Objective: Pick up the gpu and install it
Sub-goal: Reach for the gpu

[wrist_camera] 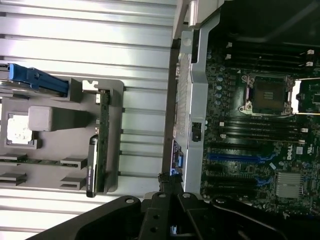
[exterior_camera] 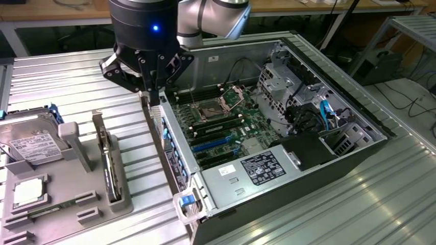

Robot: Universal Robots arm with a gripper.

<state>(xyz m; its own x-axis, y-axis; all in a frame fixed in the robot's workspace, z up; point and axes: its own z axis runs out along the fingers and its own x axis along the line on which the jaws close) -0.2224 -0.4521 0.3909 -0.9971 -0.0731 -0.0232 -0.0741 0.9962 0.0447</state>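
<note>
The gpu (exterior_camera: pixel 109 168) stands on its long edge in a slot of the grey holder (exterior_camera: pixel 68 219) on the exterior view's left, its silver bracket rising at the far end. In the wrist view the gpu (wrist_camera: pixel 99 145) shows as a thin green and black edge in the same holder (wrist_camera: pixel 75 185). My gripper (exterior_camera: pixel 152 96) hangs shut, with nothing between its fingers, over the left wall of the open computer case (exterior_camera: pixel 170 148), apart from the gpu. In the wrist view the gripper (wrist_camera: pixel 172 212) shows as dark linkage over that wall (wrist_camera: pixel 187 115).
A hard drive (exterior_camera: pixel 27 140) with a white label, a processor (exterior_camera: pixel 27 191) and a memory stick (exterior_camera: pixel 58 206) also sit in the holder. Inside the case lies the motherboard (exterior_camera: pixel 225 120) with blue slots (exterior_camera: pixel 211 144), cables and a drive cage (exterior_camera: pixel 286 76). Ribbed metal table (exterior_camera: pixel 381 204) surrounds everything.
</note>
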